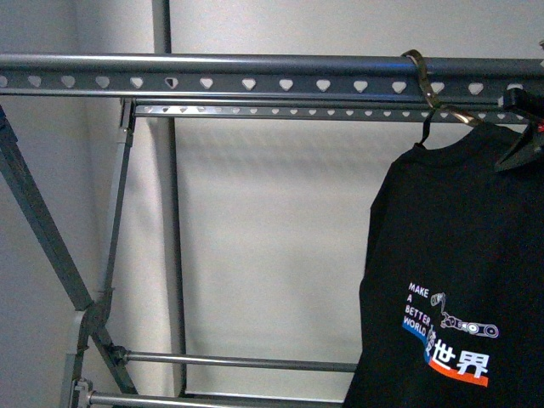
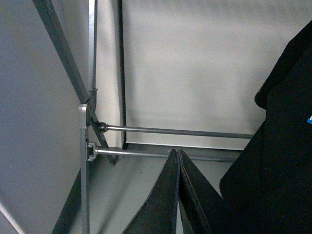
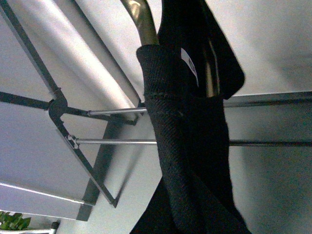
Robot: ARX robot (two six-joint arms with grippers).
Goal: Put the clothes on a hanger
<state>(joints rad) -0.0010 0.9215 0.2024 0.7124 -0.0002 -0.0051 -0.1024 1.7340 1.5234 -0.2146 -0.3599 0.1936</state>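
Note:
The black T-shirt with a white, orange and blue logo hangs at the right on a shiny coat hanger, whose hook sits over the top rail of the grey drying rack. My right gripper is at the shirt's shoulder by the right edge, shut on the black T-shirt; in the right wrist view the shirt's collar fills the middle and hides the fingers. My left gripper is shut and empty, low beside the shirt's hem, pointing at the rack's lower bars.
The rack's crossed legs stand at the left, with two low horizontal bars behind. A pale wall lies beyond. A green plant shows in a corner of the right wrist view.

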